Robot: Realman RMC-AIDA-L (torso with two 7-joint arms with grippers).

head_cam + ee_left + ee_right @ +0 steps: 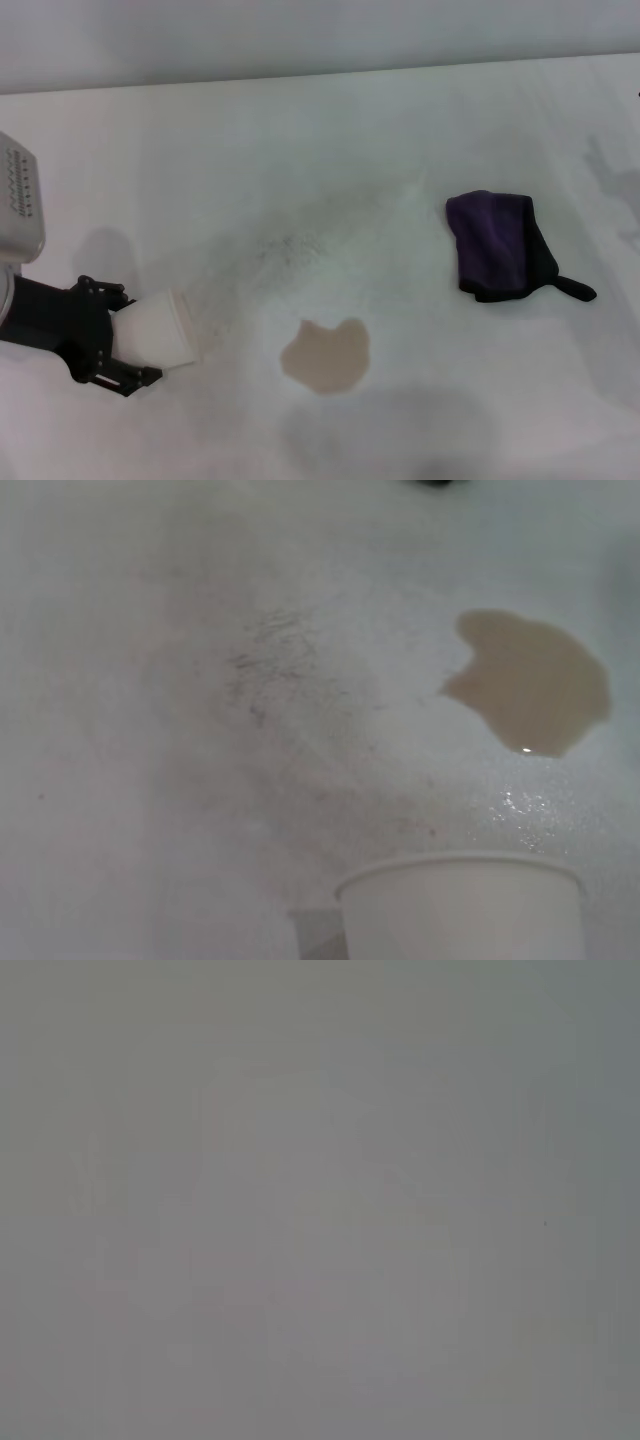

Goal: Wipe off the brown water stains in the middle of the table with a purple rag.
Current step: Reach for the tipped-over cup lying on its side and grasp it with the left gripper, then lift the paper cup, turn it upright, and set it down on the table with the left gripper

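Observation:
A tan-brown puddle, the brown water stains (326,356) (530,685), lies on the white table (300,150) near its front middle. The purple rag (497,245), dark purple with black edging and a short black tab, lies folded to the right of the stain, touching nothing else. At the left, my left gripper (135,335) is open around a white paper cup (155,328) (462,908), tilted on its side with its mouth toward the stain. The right gripper is out of view; the right wrist view shows only plain grey.
Faint grey smudges (290,245) (270,665) mark the table between the cup and the rag. The table's far edge (320,72) meets a pale wall at the back.

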